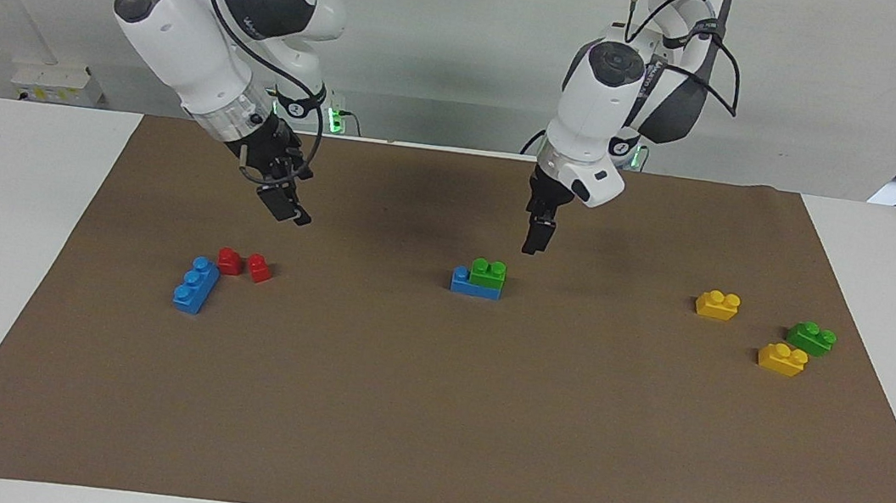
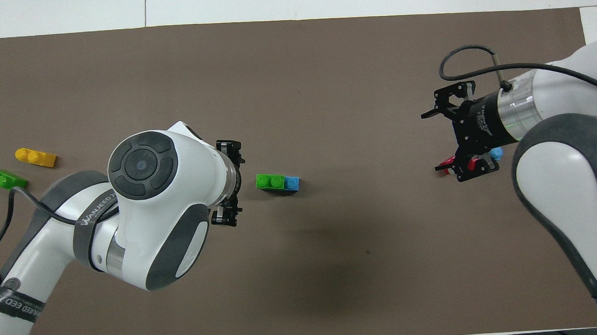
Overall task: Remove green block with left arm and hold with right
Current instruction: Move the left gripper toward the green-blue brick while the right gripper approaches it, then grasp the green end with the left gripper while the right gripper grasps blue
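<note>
The green block, lime green with two studs, sits stacked on a blue brick in the middle of the brown mat. My left gripper hangs open in the air just beside the block, toward the left arm's end, touching nothing. My right gripper is open too. It is up over the mat near two red pieces, which it partly covers in the overhead view, and it holds nothing.
A loose blue three-stud brick lies by the red pieces toward the right arm's end. Two yellow bricks and a darker green brick lie toward the left arm's end. The brown mat covers the table.
</note>
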Robot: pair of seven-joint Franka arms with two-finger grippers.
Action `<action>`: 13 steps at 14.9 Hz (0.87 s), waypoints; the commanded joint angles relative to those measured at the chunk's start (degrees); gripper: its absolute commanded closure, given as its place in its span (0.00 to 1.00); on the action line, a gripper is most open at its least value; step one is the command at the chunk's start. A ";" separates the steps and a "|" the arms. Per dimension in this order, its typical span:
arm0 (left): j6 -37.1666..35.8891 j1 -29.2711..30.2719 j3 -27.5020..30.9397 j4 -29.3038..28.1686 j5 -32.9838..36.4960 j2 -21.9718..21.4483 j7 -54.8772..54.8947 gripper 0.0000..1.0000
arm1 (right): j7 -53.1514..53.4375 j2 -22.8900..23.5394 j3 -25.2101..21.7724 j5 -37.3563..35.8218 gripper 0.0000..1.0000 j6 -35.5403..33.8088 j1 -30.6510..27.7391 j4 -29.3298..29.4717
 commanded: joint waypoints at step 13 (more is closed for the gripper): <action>8.05 -2.16 1.03 2.44 3.78 10.05 -11.84 0.00 | 15.45 6.50 -0.06 12.94 0.02 21.34 12.40 -7.97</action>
